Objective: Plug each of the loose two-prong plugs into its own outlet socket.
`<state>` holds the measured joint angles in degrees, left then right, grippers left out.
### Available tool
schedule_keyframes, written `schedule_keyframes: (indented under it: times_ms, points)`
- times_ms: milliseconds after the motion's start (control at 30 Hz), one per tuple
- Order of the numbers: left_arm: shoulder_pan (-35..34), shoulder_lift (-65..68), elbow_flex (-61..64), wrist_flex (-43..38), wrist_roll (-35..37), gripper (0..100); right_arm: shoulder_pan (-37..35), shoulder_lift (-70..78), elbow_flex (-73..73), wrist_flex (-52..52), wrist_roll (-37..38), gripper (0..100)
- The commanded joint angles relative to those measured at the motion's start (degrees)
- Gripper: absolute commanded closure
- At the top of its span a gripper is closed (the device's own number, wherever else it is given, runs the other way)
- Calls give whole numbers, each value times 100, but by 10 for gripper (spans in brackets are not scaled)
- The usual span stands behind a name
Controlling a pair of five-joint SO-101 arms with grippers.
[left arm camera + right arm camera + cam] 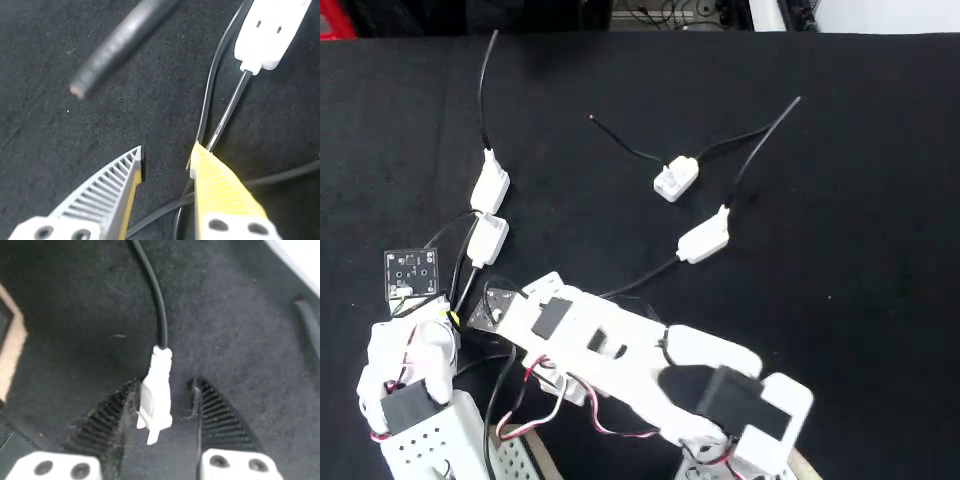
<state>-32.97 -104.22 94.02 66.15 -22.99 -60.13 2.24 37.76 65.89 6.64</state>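
the step in hand looks like the pickup of one loose plug. in the right wrist view the right gripper [165,385] is spread, its two dark ribbed fingers standing on either side of a white plug [156,397] that lies on the black table [240,315]. the plug body rests against one finger and a gap shows to the other, so nothing is clamped. its black cord [159,305] runs straight away from the gripper, and the prong end seems to point back toward the wrist.

the left gripper [167,147] is likewise spread and empty, low over the cloth. a thin cable passes just beside its yellow finger [220,185] and leads to a white socket [267,30] whose two slots show.

from above, a white connector pair [489,212] sits end to end near the arms; whether the two are joined cannot be told.

the next move probably calls for closing squarely on the plug body and lifting without dragging the cord. the prongs then need turning to line up with a socket's slots. the socket is light and likely to slide, so the left gripper may need to pin it.
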Motion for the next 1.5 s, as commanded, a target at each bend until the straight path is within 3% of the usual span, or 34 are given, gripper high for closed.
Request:
schedule_keyframes:
  times_ms: [0,133,400,600,700,833,933,1167,1467]
  points:
    - [-13,-26,-31,-114,-35,838,-35,242,-277,-44,-26,869]
    - [-13,-26,22,-132,-35,838,-9,163,-365,88,-18,977]
    - [-13,-26,31,-132,-35,838,114,-497,-295,431,176,987]
    - [-13,-26,31,-132,-35,838,1591,-1640,-4,404,1116,987]
    - [-13,-26,40,-132,-35,838,1996,-1701,-13,378,1714,987]
    - [-13,-26,40,-132,-35,838,2426,-1745,-40,88,1714,987]
    - [-13,-26,40,-132,-35,838,2787,-1692,-48,-369,1319,987]
    - [-13,-26,40,-132,-35,838,2813,-637,-338,-826,897,987]
    - [-13,-26,48,-132,-35,838,2409,1332,-1877,870,941,983]
